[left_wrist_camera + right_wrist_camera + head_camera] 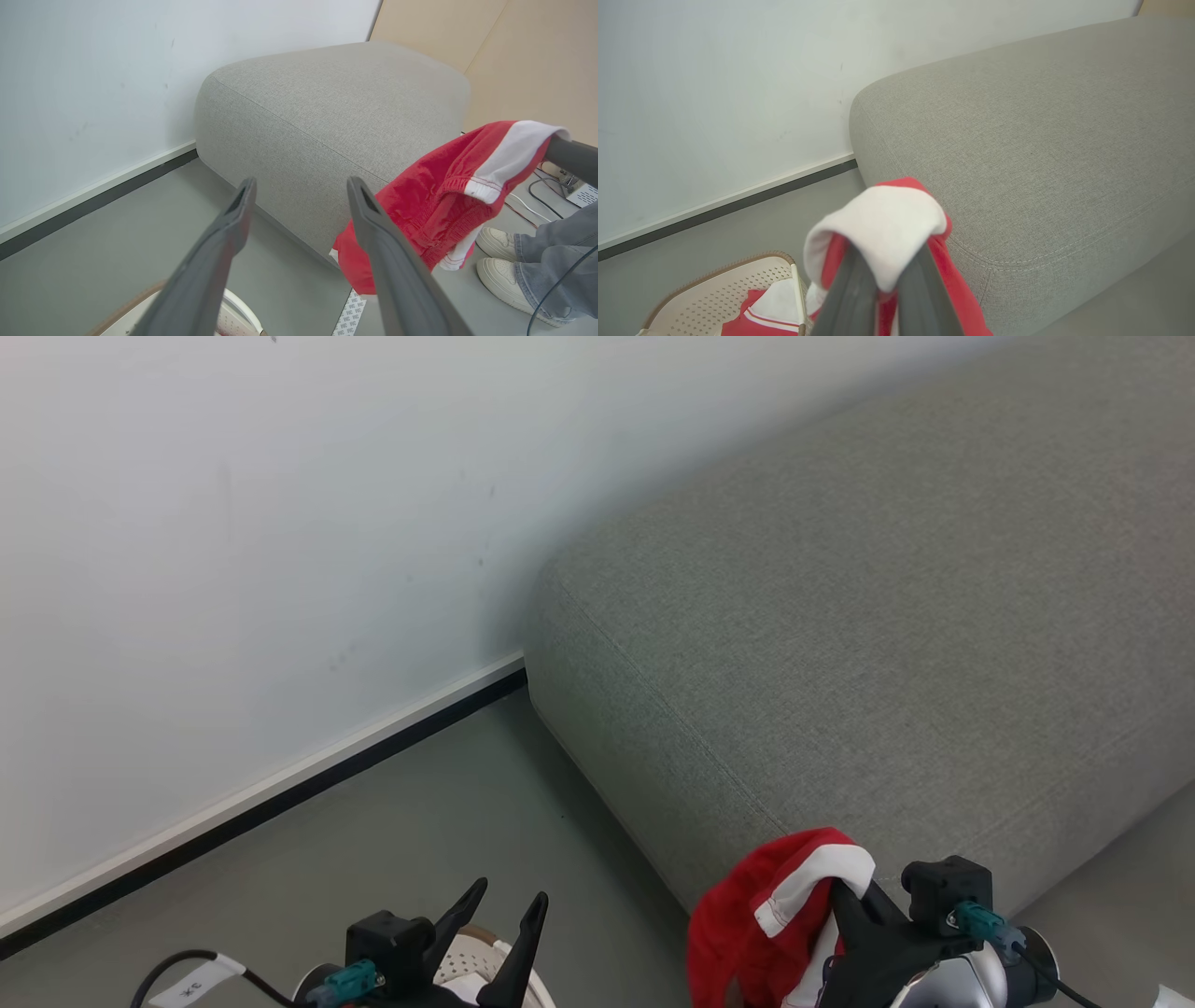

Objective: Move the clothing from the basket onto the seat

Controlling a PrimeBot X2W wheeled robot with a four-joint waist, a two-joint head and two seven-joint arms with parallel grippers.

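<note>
right claw [885,280] is clamped on the clothing [434,200], left claw [301,182] gapes empty. I'd carry it well past the seat [887,616] edge before dropping.

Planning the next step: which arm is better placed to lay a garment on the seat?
Right: the right fingers are shut on a red-and-white garment beside the seat; the left fingers stand open and empty by the basket.
</note>
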